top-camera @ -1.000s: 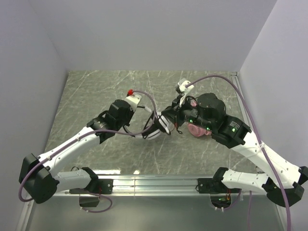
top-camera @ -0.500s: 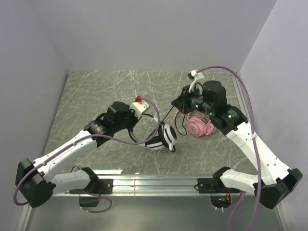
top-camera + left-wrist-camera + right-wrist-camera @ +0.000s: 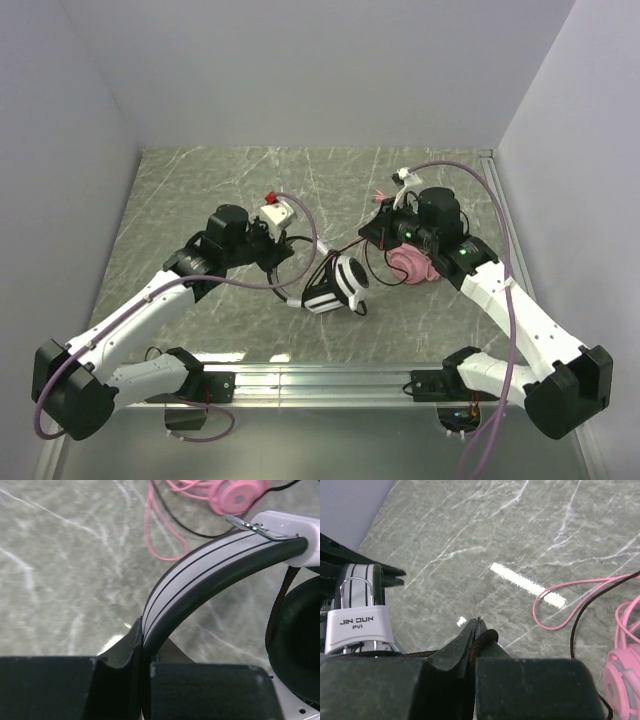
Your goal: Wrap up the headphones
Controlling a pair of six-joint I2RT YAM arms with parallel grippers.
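The black-and-white headphones (image 3: 338,283) sit mid-table with their earcups low and the band raised. My left gripper (image 3: 284,264) is shut on their striped headband (image 3: 200,565), jaws pinching its edge (image 3: 145,645). A black earcup (image 3: 300,640) hangs to the right. My right gripper (image 3: 373,231) is shut on the black braided cable (image 3: 487,636), which loops over its tips (image 3: 479,632) and runs back to the headset's white slider (image 3: 357,625). The pink headphones (image 3: 410,265) lie under the right arm, with their pink cable (image 3: 555,615) loose on the table.
The marble tabletop (image 3: 200,190) is walled on three sides. A metal rail (image 3: 320,380) runs along the near edge. Purple arm hoses (image 3: 500,200) arc above the right arm. Pink cable loops (image 3: 160,535) lie beyond the headband.
The right arm has pulled back to the right with the black cable, uncovering more of the pink headphones. The left gripper has shifted left, and the black-and-white headset has moved toward the near edge.
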